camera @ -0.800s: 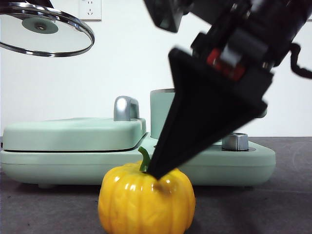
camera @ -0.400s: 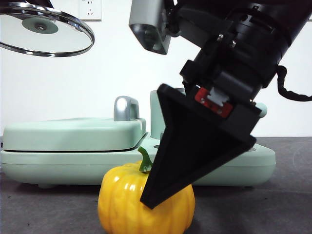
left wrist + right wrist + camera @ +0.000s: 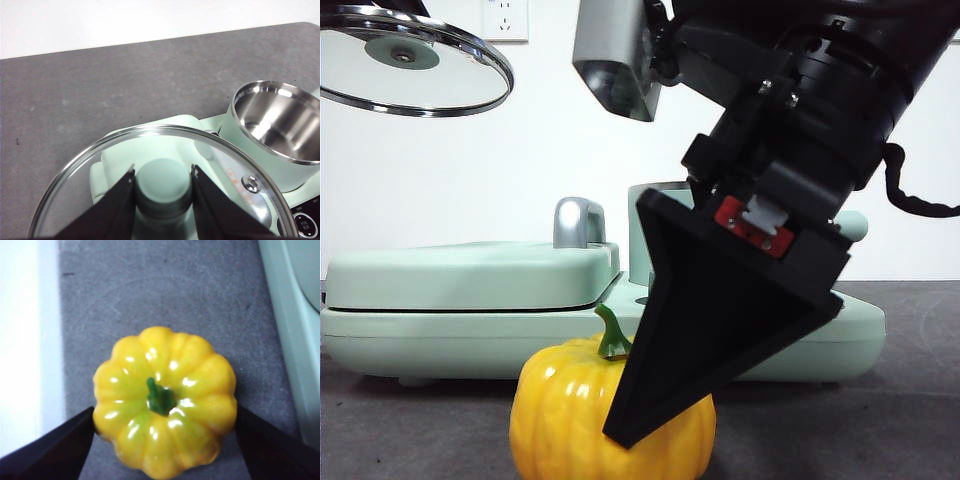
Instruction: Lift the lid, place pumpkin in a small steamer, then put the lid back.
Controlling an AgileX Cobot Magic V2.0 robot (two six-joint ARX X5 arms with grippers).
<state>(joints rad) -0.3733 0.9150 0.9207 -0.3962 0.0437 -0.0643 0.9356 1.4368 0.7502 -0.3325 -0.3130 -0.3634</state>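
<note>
Dropping lower than 0.5 s ago, the right gripper (image 3: 162, 440) now has its 2 black jaws spread wide on either side of the pumpkin (image 3: 610, 420), which has shifted slightly on the grey, matte bench (image 3: 880, 430). It is glossy, ribbed yellow plastic with a curved green stem. The left gripper (image 3: 162, 187) is clamped on the lid's knob, holding the clear, steel-rimmed lid (image 3: 415, 60) high. Behind stands the uncovered mint-green steamer (image 3: 275, 135), its inside shiny steel.
</note>
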